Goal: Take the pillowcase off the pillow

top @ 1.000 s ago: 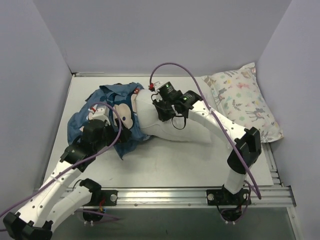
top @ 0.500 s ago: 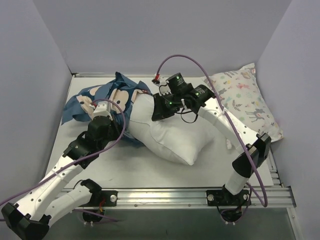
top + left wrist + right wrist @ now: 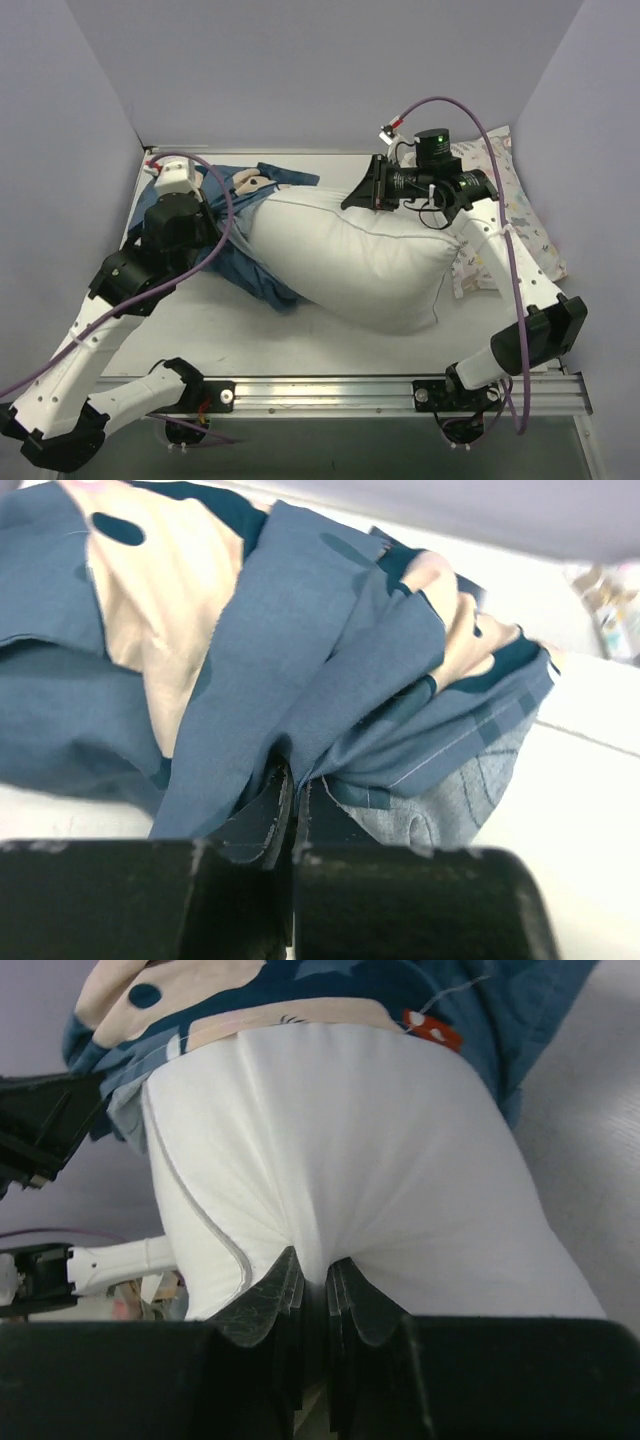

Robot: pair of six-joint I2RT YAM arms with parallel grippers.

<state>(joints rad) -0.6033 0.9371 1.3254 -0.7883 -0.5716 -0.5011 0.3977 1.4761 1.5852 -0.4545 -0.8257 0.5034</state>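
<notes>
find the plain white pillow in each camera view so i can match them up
Top external: the pillow lies across the middle, upper edge gripped by the right gripper.
Left wrist: not clearly in it; pillowcase folds fill the view.
Right wrist: pillow fills the centre, pinched at the bottom.
Shared landmark: the navy pillowcase, seen in all three.

I count one plain white pillow [image 3: 350,260], one patterned pillow [image 3: 530,238], one pillowcase [image 3: 255,275], plus a left gripper [image 3: 290,802] and a right gripper [image 3: 315,1278].

Since earlier: right gripper [image 3: 315,1278] farther right and back, pillow [image 3: 350,250] drawn mostly out; left gripper [image 3: 292,792] shifted toward back-left corner; pillowcase [image 3: 240,262] now covers only pillow's left end.
</notes>
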